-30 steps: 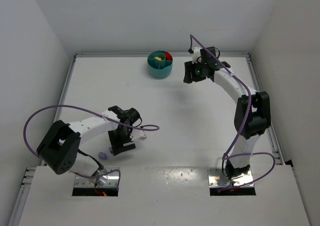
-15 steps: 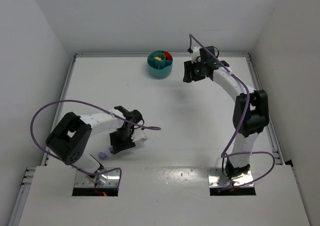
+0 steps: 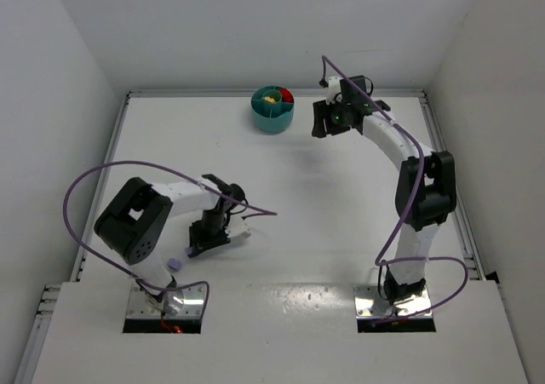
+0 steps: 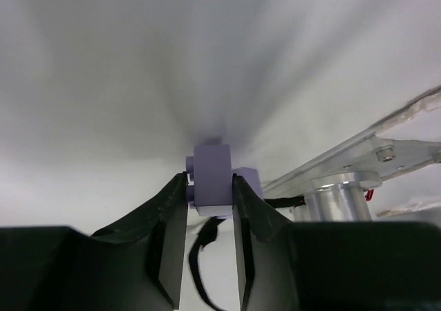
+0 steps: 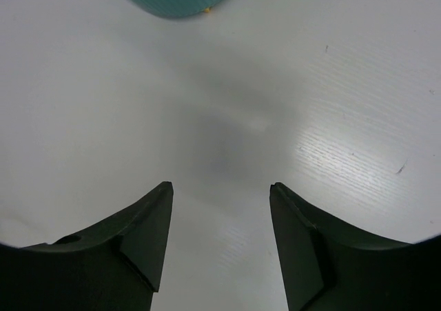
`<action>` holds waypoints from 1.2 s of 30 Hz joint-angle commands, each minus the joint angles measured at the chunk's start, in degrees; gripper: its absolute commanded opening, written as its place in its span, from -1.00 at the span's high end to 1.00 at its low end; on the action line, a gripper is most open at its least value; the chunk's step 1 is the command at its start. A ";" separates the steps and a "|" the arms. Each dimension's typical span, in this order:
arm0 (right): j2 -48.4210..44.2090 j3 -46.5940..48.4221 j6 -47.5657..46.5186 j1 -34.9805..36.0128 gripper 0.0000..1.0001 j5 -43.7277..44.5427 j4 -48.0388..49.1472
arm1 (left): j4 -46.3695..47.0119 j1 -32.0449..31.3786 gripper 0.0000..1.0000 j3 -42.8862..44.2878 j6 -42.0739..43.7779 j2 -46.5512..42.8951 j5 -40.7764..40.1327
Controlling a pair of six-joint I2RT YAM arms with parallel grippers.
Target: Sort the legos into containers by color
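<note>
Left wrist view showed the left gripper with its fingers drawn narrow onto a purple brick, one pad against each side. Whether the brick had cleared the table could not be told. In the top view this grip sat at the near left of the table, well apart from the bowl, which stood at the far edge near the middle.

A second purple brick lay on the table just near-left of that gripper, close to the left arm's base.

The right gripper hung just right of the bowl, with its fingers moderately wide and nothing between them.

Top view of the bowl showed yellow pieces in one compartment and red pieces in the one to its right. The other compartments were too small to read. A yellow speck lay at the bowl's foot, too small to identify.

Assessment: the sorting appeared well advanced, with red and yellow already binned. Two purple bricks were outstanding. The held one needed carrying the length of the table to a compartment of its own, and the loose one needed picking up after it.
</note>
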 commanded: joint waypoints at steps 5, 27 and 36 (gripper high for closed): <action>0.27 4.42 0.92 -0.23 -0.44 3.93 0.76 | -0.85 7.33 0.58 26.26 0.97 4.24 4.73; 0.27 7.14 8.04 -5.24 -0.72 3.85 0.76 | 25.60 16.74 0.68 82.19 -29.18 32.89 14.76; 0.80 7.67 8.04 -5.76 -0.72 3.32 0.76 | 29.99 16.74 0.64 83.25 -31.03 36.50 14.23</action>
